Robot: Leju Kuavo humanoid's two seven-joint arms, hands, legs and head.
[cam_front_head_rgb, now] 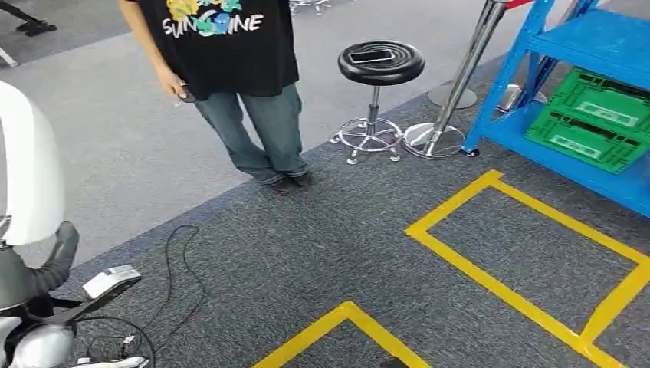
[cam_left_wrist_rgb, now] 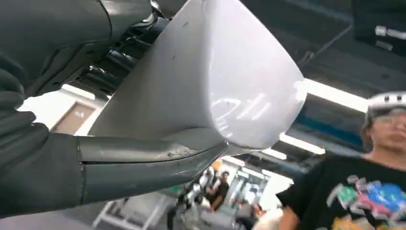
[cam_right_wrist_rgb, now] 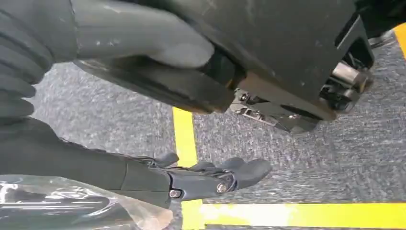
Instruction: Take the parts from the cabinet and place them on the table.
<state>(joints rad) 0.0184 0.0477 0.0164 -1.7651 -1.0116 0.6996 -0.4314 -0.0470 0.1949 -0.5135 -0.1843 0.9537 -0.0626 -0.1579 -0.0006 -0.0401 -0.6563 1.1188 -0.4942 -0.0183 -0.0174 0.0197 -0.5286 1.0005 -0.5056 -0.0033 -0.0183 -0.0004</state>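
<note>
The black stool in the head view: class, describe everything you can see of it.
The stool has a round, black, padded-looking seat on a thin shiny metal post and a chrome ring base with splayed legs. It stands upright on the grey carpet beside the person's legs. A dark phone lies flat on the seat. Nothing else touches it.

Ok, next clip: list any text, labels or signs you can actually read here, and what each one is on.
"SUNSHINE", partly hidden by the printed graphic: on the person's black T-shirt.
White labels on the green crates in the blue rack: too small to read.
Shirt print in the left wrist view: blurred, no letters legible.
</note>
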